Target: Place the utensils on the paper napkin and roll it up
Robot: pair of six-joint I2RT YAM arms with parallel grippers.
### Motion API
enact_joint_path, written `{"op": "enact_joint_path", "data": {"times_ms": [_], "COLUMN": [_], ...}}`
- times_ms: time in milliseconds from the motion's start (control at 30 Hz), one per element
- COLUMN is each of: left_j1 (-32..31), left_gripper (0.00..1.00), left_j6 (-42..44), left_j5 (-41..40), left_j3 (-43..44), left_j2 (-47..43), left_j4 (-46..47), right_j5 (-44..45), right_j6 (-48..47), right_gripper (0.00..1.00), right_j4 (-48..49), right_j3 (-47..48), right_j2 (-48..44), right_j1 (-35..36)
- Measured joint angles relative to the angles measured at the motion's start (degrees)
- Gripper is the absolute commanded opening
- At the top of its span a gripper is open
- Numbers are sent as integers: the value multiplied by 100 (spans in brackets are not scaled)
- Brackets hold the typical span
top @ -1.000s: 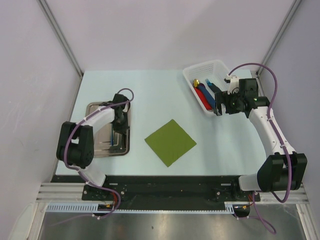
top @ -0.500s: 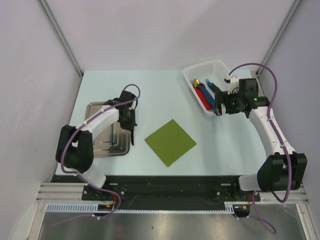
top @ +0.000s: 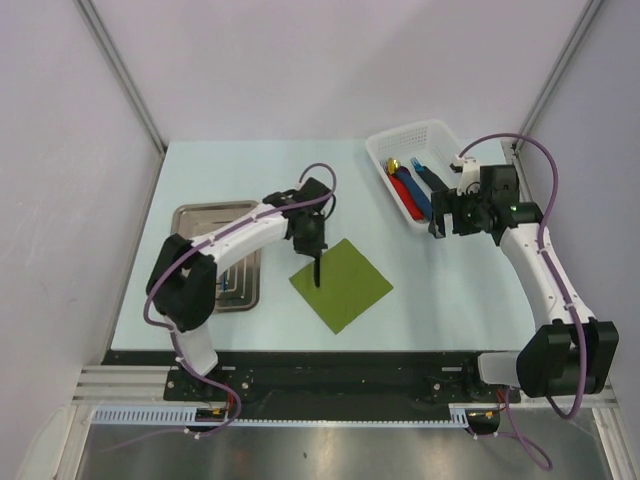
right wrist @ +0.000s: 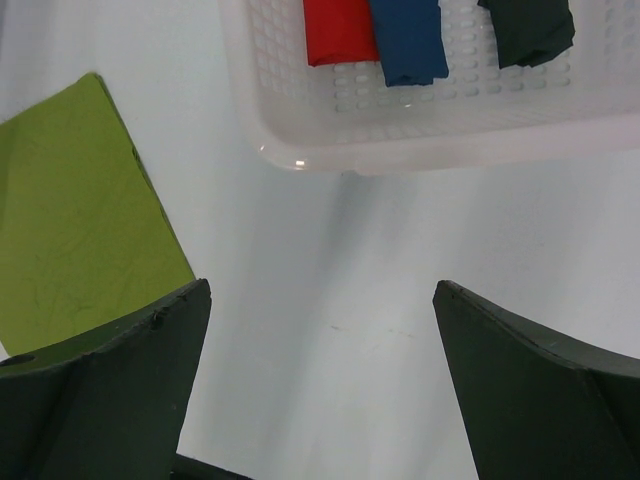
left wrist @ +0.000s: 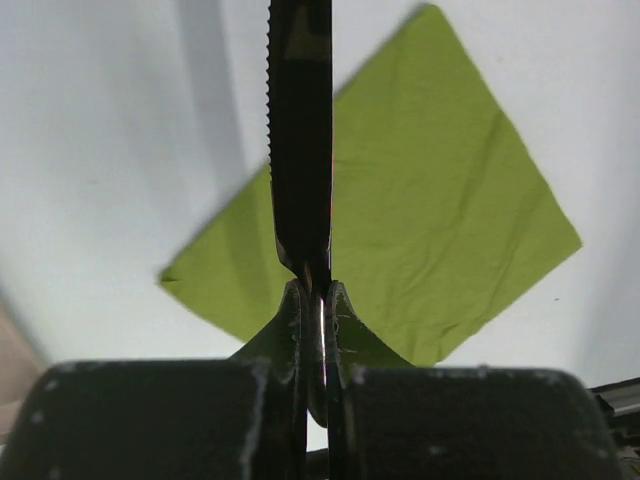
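The olive-green paper napkin [top: 341, 284] lies as a diamond on the table's middle; it also shows in the left wrist view [left wrist: 450, 220] and at the left of the right wrist view [right wrist: 70, 210]. My left gripper [top: 312, 243] is shut on a slim dark serrated knife [left wrist: 300, 130] and holds it above the napkin's left part. In the top view the knife [top: 317, 270] hangs from the gripper over the napkin. More dark utensils [top: 228, 282] lie in the silver tray [top: 200, 213]. My right gripper [top: 437, 226] is open and empty beside the white basket [top: 440, 133].
The white basket [right wrist: 420, 130] at the back right holds a red piece [top: 403, 190] with a gold tip, a blue piece [top: 418, 192] and a dark piece. The tray stands at the left. Enclosure walls surround the table.
My left gripper has lifted the knife out of the tray and carried it right, to above the napkin. The right gripper has barely moved.
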Motion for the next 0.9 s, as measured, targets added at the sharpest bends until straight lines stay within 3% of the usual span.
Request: {"op": "enact_joint_path", "data": {"times_ms": [333, 900], "left_j1": [-785, -863], "left_gripper": [0, 0], "left_j6": [-514, -566], "left_j5": [7, -149], "left_j3": [533, 651], "left_j2": [774, 1220], "left_j4": [35, 166], "right_j5": [-4, -201], "right_j6": [-31, -72], "right_gripper": [100, 100], "right_j4": [-146, -212], "right_j3": [-365, -387], "right_j2": [-354, -398], "right_j1": [-42, -251]}}
